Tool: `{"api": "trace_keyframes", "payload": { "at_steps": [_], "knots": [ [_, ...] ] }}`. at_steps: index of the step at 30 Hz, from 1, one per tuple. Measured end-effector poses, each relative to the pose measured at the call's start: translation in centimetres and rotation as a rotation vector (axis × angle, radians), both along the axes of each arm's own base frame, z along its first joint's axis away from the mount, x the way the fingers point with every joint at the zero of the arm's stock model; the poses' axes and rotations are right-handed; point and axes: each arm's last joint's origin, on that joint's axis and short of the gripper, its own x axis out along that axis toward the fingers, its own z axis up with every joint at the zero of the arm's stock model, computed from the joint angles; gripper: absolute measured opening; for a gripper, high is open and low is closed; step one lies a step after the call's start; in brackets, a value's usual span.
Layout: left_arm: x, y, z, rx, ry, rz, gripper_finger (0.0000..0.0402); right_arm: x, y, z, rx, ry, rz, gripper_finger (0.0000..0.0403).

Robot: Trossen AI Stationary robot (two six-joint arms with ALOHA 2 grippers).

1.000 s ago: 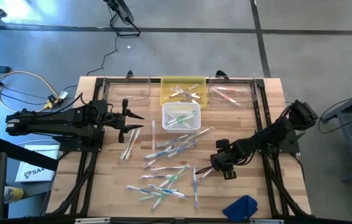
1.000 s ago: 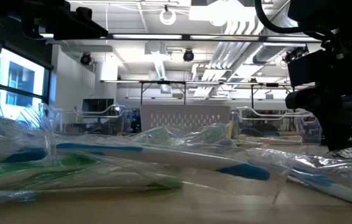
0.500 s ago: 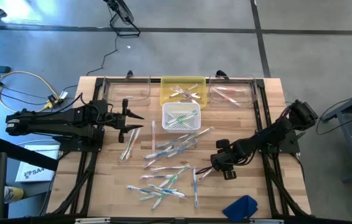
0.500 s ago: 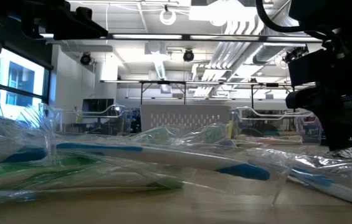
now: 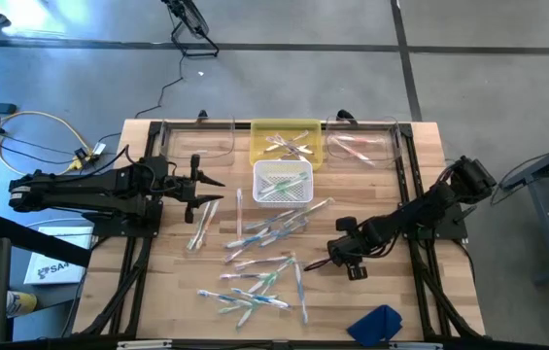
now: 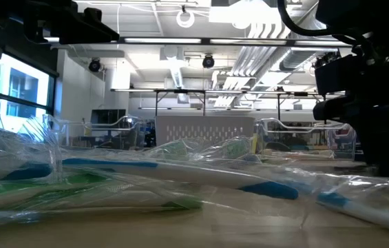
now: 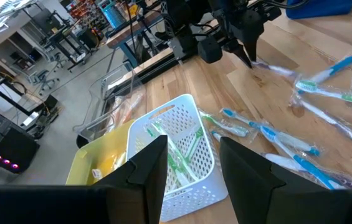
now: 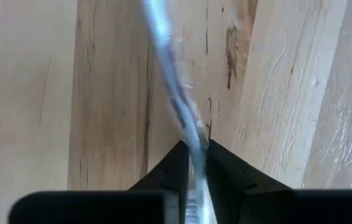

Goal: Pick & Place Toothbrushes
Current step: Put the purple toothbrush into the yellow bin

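Many wrapped toothbrushes [image 5: 259, 255] lie scattered over the middle of the wooden table. More sit in a white basket [image 5: 282, 183] and a yellow tray [image 5: 286, 142]. My right gripper [image 5: 333, 261] points down at the right edge of the pile and is shut on one blue-and-white toothbrush [image 8: 174, 93]. In the left wrist view it shows as a blurred streak [image 7: 276, 68] beside that gripper [image 7: 248, 57]. My left gripper [image 5: 218, 192] hovers open, roughly level, left of the basket, with nothing between its fingers [image 7: 147, 168]. My right gripper pinches the toothbrush near one end [image 8: 195, 146] between its two fingers [image 8: 177, 167]. The fingers come from above, pointing steeply down, and the brush runs lengthwise out of the gap between them. The rest of the brush stretches away over the wooden boards, low over or on the table.
Two clear bins [image 5: 196, 139] [image 5: 361, 146] flank the yellow tray at the far edge. A blue cloth [image 5: 376, 323] lies at the near right. Bare wood [image 5: 391, 282] shows to the right of the pile and along the near left.
My right gripper has stayed in place and closed on the toothbrush under it. The brushes beside its tips have shifted: the upright one nearest it now has its far end swung a little toward the table's left.
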Motion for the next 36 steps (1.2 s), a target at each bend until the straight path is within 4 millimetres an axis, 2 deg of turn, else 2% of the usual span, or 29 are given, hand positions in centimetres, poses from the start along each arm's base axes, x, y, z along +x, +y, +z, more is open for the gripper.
{"api": "trace_keyframes", "payload": {
  "at_steps": [3, 8, 21, 31, 36],
  "knots": [
    [0.0, 0.0, 0.0, 0.0, 0.0, 0.0, 0.0141, 0.0, 0.0, 0.0, -0.001, 0.004, 0.0, 0.0014],
    [0.0, 0.0, 0.0, 0.0, 0.0, -0.001, 0.0141, -0.2, -0.1, 0.2, 0.004, 0.006, 0.001, 0.0013],
    [0.0, 0.0, 0.0, 0.0, 0.0, 0.0, 0.0141, -2.1, -1.0, 3.1, -0.002, 0.019, -0.032, 0.0008],
    [0.0, 0.0, 0.0, 0.0, -0.001, 0.0, 0.0141, -2.0, -1.6, 5.3, -0.05, -0.159, -0.105, 0.0008],
    [0.0, 0.0, 0.0, 0.0, -0.001, 0.0, 0.0141, -1.4, -2.3, 6.8, -0.102, -0.331, -0.173, 0.0008]
  ]
}}
